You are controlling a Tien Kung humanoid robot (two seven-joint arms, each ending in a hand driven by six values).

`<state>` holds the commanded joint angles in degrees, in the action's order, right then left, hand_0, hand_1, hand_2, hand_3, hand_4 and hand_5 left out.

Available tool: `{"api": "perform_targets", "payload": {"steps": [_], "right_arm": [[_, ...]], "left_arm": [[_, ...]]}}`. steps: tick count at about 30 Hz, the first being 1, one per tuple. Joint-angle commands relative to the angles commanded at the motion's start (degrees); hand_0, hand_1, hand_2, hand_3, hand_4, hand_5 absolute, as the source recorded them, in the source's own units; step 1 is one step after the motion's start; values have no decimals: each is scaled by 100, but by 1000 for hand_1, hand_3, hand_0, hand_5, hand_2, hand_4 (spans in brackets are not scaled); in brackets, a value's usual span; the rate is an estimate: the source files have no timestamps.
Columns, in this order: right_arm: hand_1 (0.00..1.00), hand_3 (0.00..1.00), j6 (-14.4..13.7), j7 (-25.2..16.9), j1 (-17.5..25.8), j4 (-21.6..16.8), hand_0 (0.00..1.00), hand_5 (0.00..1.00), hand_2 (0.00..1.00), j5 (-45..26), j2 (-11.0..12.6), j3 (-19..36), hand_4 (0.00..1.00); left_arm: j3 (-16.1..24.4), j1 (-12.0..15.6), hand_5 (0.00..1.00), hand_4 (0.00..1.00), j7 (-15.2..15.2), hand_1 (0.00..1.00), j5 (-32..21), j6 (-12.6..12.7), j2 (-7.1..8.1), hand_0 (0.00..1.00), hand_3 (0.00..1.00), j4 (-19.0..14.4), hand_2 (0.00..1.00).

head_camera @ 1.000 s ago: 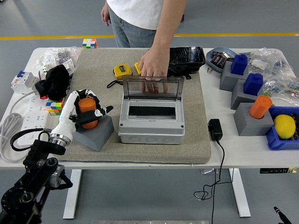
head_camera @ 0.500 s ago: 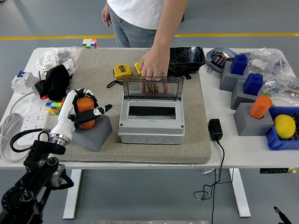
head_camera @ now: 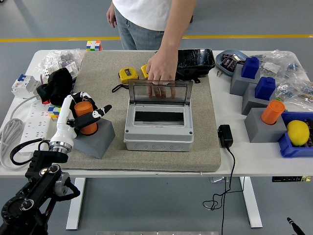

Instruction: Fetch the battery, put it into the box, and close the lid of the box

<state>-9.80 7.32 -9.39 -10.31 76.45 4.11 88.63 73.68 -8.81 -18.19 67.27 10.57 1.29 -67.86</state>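
An orange battery (head_camera: 86,119) stands in a grey holder block (head_camera: 97,140) on the left of the beige mat (head_camera: 205,142). My left hand (head_camera: 89,108) is curled around the battery, thumb across its front and fingers around its back. The grey box (head_camera: 158,131) sits mid-mat, its clear lid (head_camera: 159,91) standing upright. A person's hand (head_camera: 160,68) rests behind the lid and holds it open. My right hand is out of view but for a fingertip.
On the right stand grey blocks with blue pieces (head_camera: 250,67) and a second orange battery (head_camera: 272,111), next to a lemon (head_camera: 298,132) in a blue bin. A yellow tape measure (head_camera: 128,74), black case (head_camera: 195,59), charger (head_camera: 225,135) and power strip (head_camera: 24,122) are also around.
My left hand has shifted left with the battery in its grip, and the grey holder block has slid left with it. The person's hand and the lid have stayed still.
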Motion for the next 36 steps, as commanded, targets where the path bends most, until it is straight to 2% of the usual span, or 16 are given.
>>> {"api": "perform_targets", "payload": {"steps": [7,13,14,15,19,20,25,26,31,32,36], "right_arm": [[720,748,1,-4,-6,0,775,846,741,-3,-3,-4,953],[720,746,3,-4,-31,0,776,846,741,-1,4,15,953],[720,746,2,-5,-34,0,775,847,741,-1,6,18,953],[720,746,1,-7,-36,0,775,847,741,-2,6,21,953],[720,746,4,-13,-44,0,775,847,741,6,6,35,953],[720,745,4,-14,-45,0,775,846,741,6,6,37,953],[720,745,3,-19,-65,0,775,846,741,19,23,69,953],[720,743,2,-15,-68,0,775,846,741,32,30,86,951],[720,743,-2,-11,-84,0,775,846,741,67,61,132,951],[720,743,-3,-16,-89,0,776,844,741,63,68,133,950],[720,743,-7,-26,-110,0,776,844,741,80,88,162,950]], "left_arm": [[-71,-71,2,998,-53,2,-327,47,26,2,46,-54,24],[-95,-278,2,998,-68,2,-525,177,99,2,38,-167,20],[-92,-307,121,998,-67,2,-498,212,114,2,14,-192,12],[-88,-333,121,998,-64,2,-449,248,128,2,14,-215,12],[-112,-503,121,998,-36,2,113,568,309,2,14,-413,12],[-128,-525,220,998,-25,2,267,624,347,3,2,-457,2],[-390,-643,220,998,193,2,1271,910,697,3,2,-971,2],[-526,-682,263,998,282,2,1516,958,817,5,2,-1148,2],[-1211,-878,263,998,566,2,2698,1142,1206,5,2,-1875,2],[-1385,-924,466,972,621,2,2959,1197,1268,8,2,-1997,2],[-2142,-1174,466,972,864,2,3924,1201,1475,8,2,-2309,2]]}}
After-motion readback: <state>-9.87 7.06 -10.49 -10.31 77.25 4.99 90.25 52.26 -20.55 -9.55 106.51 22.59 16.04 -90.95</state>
